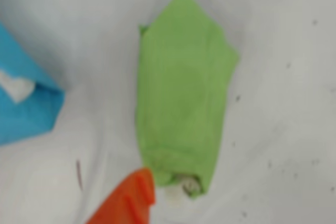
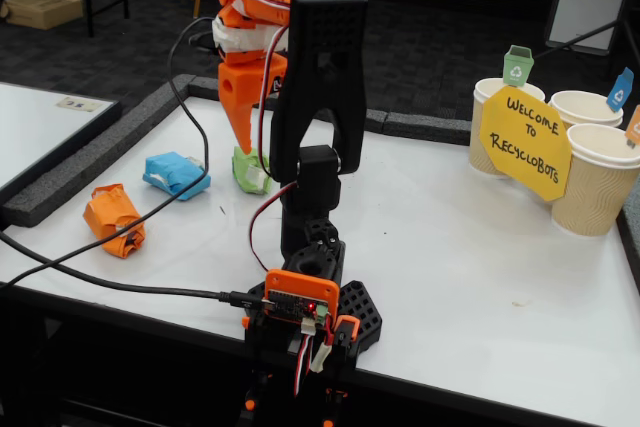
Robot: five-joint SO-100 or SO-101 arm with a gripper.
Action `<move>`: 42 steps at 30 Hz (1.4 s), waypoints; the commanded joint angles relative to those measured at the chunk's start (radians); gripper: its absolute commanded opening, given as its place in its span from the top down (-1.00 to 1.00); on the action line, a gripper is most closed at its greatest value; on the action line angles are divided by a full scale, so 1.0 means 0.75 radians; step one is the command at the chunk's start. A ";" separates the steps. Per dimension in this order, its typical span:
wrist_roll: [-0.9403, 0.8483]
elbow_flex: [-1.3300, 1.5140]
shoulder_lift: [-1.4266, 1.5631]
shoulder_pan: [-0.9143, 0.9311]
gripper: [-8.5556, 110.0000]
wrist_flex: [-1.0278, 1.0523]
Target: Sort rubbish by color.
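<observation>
Here the orange gripper (image 2: 243, 143) points down over the white table (image 2: 470, 247), its tip just above the green wad (image 2: 249, 169) in the fixed view. In the wrist view only one orange finger (image 1: 128, 199) enters from the bottom edge, right beside the near end of the green wad (image 1: 181, 95) — whether it touches is unclear, and since the other finger is out of sight, I cannot tell if the pincer is spread or closed. Nothing is seen clamped in it.

The green wad lies flat on the table, a long folded shape with a bit of white tape at the end nearest the finger. To its left in the fixed view sits the light blue wad (image 2: 176, 174), close by but apart; the wrist view catches its corner at the left edge (image 1: 26, 98). Further left and nearer the table's front edge lies the orange wad (image 2: 114, 219), well apart from the arm.

At the far right of the table stand three beige ribbed paper cups (image 2: 592, 185) — with the yellow sign (image 2: 524, 143) leaning in front of them. The black arm base (image 2: 312, 297) stands at the near edge.
</observation>
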 commanded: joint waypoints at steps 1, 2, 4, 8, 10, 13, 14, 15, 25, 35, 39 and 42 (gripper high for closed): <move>0.018 -0.100 0.029 -0.029 0.31 0.018; 0.018 -0.098 0.029 -0.033 0.31 0.025; 0.016 -0.096 0.029 -0.047 0.31 0.033; 0.014 -0.119 0.029 -0.112 0.31 0.057; 0.010 -0.119 0.022 -0.135 0.31 0.059; 0.012 -0.119 -0.016 -0.139 0.31 0.061; 0.018 -0.119 -0.037 -0.139 0.31 0.059; 0.022 -0.119 -0.053 -0.139 0.31 0.057; 0.025 -0.121 -0.149 -0.139 0.33 -0.027; 0.012 -0.123 -0.252 -0.135 0.41 -0.098; 0.010 -0.100 -0.268 -0.135 0.49 -0.141; 0.010 -0.080 -0.292 -0.135 0.58 -0.174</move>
